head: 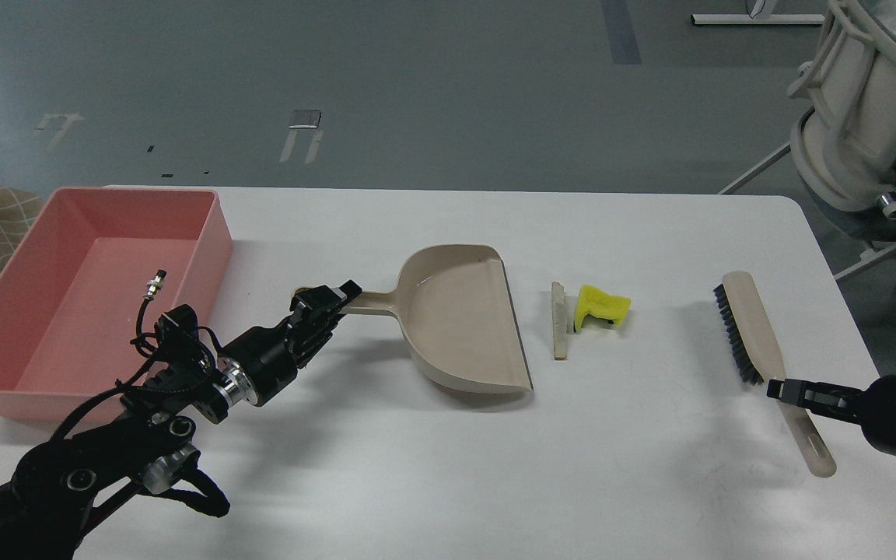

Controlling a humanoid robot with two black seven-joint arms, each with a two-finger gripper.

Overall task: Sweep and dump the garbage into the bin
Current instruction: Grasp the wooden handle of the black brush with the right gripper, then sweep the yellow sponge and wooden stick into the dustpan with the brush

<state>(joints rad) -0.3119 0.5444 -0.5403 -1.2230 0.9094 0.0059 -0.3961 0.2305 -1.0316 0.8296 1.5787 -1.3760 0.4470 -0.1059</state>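
The garbage lies mid-table: a bright yellow spongy chunk (602, 306) touching a thin off-white wedge slice (559, 320). The salmon-pink bin (67, 295) stands at the far left of the table. My left gripper (329, 300) is shut on the handle of the beige dustpan (467, 327), whose open lip faces the garbage a short gap to its right. My right gripper (784, 389) is shut on the handle of the beige black-bristled brush (751, 334), which is to the right of the garbage.
The white table (448, 482) has its far edge behind the objects and its right edge near the brush. A white office chair (860, 109) stands off the table at the far right. The bin shows nothing inside.
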